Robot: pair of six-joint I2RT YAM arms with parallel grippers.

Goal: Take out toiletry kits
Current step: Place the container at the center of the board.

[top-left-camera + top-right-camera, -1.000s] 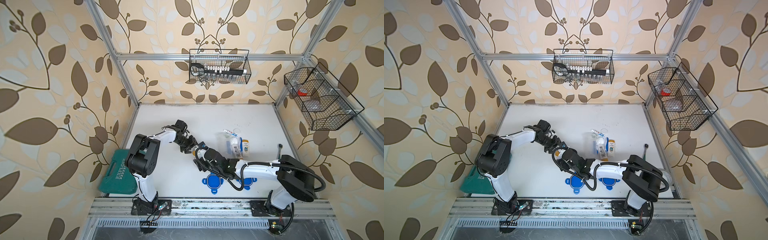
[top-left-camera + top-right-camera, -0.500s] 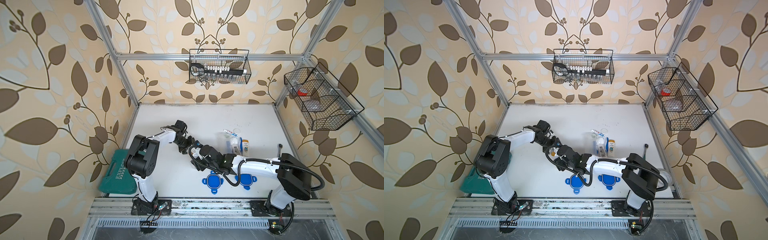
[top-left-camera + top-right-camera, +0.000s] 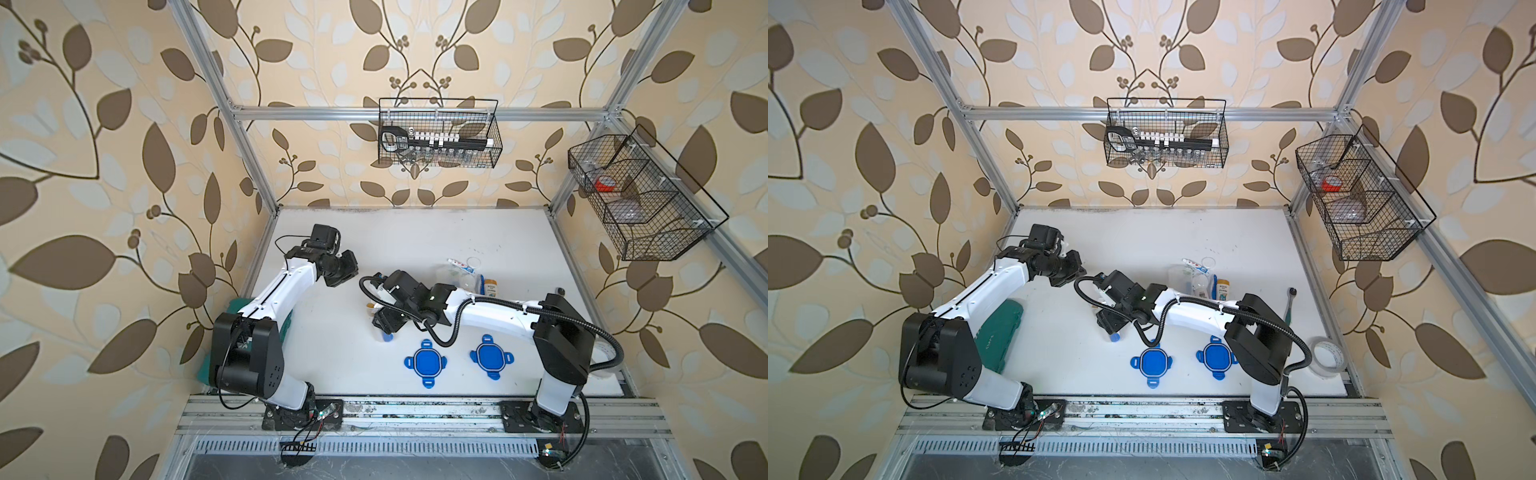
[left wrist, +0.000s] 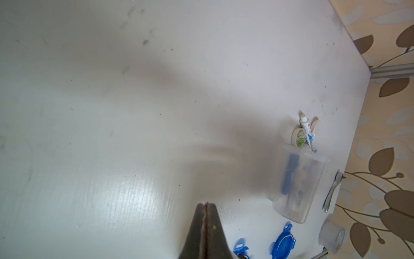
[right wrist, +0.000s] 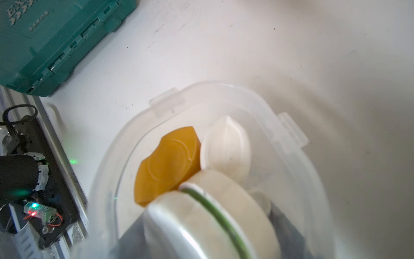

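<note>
Left gripper (image 4: 205, 205) has snapped shut on nothing and drawn back over bare counter (image 4: 112, 112). Right gripper (image 3: 384, 322) has moved onto the near jar (image 5: 215, 143), jaws partly open around it; a firm hold is unclear. Orange-capped bottle (image 5: 167, 164) and white-capped bottle (image 5: 225, 145) remain inside. The other kit lies spilled beside the far jar (image 4: 298, 186), toothpaste tube (image 4: 306, 130) included.

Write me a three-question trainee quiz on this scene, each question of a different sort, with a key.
1. True or false: the left gripper is shut with nothing between its jaws.
2. How many blue lids lie on the table? A one, B two, C four.
3. Fill in: in the right wrist view, the bottle cap beside the white cap inside the clear jar is coloured ___.
Key: 1 true; 2 B; 3 orange.
</note>
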